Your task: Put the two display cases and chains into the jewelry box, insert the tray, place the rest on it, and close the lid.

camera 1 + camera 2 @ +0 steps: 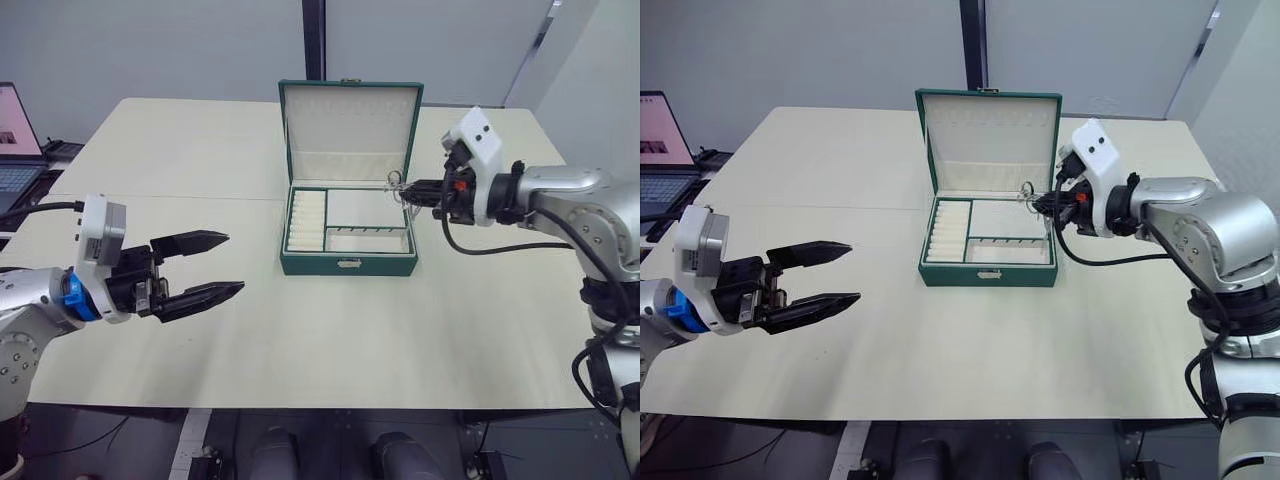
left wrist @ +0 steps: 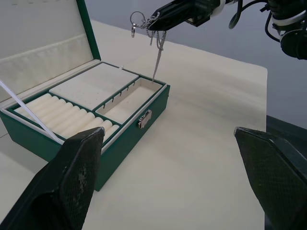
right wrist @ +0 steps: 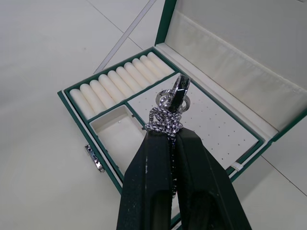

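Right gripper (image 3: 173, 136) pinching one bunch of silver chains (image 3: 171, 103) above one tray (image 3: 144, 103).

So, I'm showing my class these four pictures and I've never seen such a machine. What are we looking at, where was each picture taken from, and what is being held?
This is a humanoid robot with two arms, each ending in a gripper of two black fingers. Two pictures come from its head, looking down on a pale table. The other two come from cameras on its wrists.

On the table stands a dark green jewelry box with its lid up and a cream-lined tray inside.

The right gripper is shut on a small bunch of silver chains, held above the box. The left gripper is open and holds nothing.
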Robot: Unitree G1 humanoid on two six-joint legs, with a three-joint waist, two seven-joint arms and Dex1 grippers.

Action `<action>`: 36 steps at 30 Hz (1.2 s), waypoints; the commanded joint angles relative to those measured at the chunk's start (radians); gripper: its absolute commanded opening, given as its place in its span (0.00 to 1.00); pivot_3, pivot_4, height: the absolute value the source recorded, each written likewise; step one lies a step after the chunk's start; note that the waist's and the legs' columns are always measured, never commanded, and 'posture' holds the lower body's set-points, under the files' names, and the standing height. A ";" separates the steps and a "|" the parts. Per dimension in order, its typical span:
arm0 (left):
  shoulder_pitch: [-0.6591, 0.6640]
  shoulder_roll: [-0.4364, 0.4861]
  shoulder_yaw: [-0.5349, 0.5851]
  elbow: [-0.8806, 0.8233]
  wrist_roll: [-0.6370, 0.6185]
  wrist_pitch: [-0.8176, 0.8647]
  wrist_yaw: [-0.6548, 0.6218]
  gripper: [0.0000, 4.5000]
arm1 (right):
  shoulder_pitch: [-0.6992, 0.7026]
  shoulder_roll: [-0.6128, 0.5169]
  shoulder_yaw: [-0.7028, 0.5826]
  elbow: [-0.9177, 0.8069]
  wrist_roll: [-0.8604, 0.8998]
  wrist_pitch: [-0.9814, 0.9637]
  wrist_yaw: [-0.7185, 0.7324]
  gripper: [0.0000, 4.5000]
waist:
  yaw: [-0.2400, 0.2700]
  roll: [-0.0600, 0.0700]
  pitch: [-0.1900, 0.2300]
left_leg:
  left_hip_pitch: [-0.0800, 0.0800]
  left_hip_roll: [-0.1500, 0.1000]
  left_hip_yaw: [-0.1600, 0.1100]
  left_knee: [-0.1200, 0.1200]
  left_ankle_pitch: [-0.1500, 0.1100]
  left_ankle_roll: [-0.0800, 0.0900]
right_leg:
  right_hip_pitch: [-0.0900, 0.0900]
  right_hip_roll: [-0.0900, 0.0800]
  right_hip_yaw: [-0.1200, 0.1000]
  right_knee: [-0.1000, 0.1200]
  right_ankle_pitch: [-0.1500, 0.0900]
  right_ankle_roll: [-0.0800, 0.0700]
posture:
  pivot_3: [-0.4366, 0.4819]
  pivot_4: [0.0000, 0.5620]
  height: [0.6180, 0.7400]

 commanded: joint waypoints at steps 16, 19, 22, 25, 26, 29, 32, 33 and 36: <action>0.070 0.010 0.105 -0.082 -0.044 0.011 0.057 1.00 | -0.020 0.172 0.138 0.172 -0.170 -0.201 0.079 0.01 | -0.002 0.000 0.000 | 0.000 0.000 -0.001 0.000 0.000 0.000 | 0.000 0.000 -0.001 0.000 0.000 0.000 | 0.48 0.27 1.00; 0.073 0.013 0.108 -0.083 -0.044 0.011 0.055 1.00 | 0.003 0.180 0.150 0.170 -0.183 -0.203 0.089 0.01 | -0.002 0.000 0.000 | 0.000 0.000 -0.001 0.000 0.000 0.000 | 0.000 0.000 -0.001 0.000 0.000 0.000 | 0.48 0.27 1.00; 0.075 0.014 0.110 -0.083 -0.044 0.010 0.053 1.00 | 0.022 0.189 0.157 0.174 -0.201 -0.208 0.090 0.01 | -0.002 0.000 0.000 | 0.000 0.000 -0.001 0.000 0.000 0.000 | 0.000 0.000 -0.001 0.000 0.000 0.000 | 0.48 0.27 1.00; 0.076 0.014 0.109 -0.083 -0.044 0.010 0.052 1.00 | 0.035 0.196 0.160 0.179 -0.218 -0.211 0.092 0.01 | -0.002 0.001 0.000 | 0.000 0.000 -0.001 0.000 0.000 0.000 | 0.000 0.000 -0.001 0.000 0.000 0.000 | 0.48 0.27 1.00; 0.076 0.014 0.109 -0.083 -0.044 0.010 0.051 1.00 | 0.038 0.198 0.161 0.181 -0.222 -0.211 0.093 0.01 | -0.002 0.000 0.000 | 0.000 0.000 -0.001 0.000 0.000 0.000 | 0.000 0.000 -0.001 0.000 0.000 0.000 | 0.48 0.27 1.00; 0.077 0.015 0.110 -0.083 -0.043 0.010 0.050 1.00 | 0.044 0.202 0.161 0.184 -0.235 -0.213 0.097 0.01 | -0.002 0.001 0.000 | 0.000 0.000 -0.001 0.000 0.000 0.000 | 0.000 0.000 -0.001 0.000 0.000 0.000 | 0.48 0.27 1.00; 0.078 0.016 0.112 -0.083 -0.043 0.011 0.050 1.00 | 0.047 0.207 0.160 0.189 -0.245 -0.215 0.100 0.01 | -0.002 0.001 0.000 | 0.000 0.000 -0.001 0.000 0.000 0.000 | 0.000 0.000 -0.001 0.000 0.000 0.000 | 0.48 0.27 1.00; 0.079 0.016 0.112 -0.084 -0.043 0.011 0.050 1.00 | 0.047 0.208 0.159 0.190 -0.247 -0.216 0.101 0.01 | -0.002 0.001 0.000 | 0.000 0.000 -0.001 0.000 0.000 0.000 | 0.000 0.000 -0.001 0.000 0.000 0.000 | 0.48 0.27 1.00; 0.081 0.016 0.114 -0.086 -0.044 0.012 0.051 1.00 | 0.048 0.212 0.160 0.192 -0.254 -0.221 0.101 0.07 | -0.002 0.001 0.000 | 0.000 0.000 -0.001 0.000 0.000 0.000 | 0.000 0.000 -0.001 0.000 0.000 0.000 | 0.48 0.27 1.00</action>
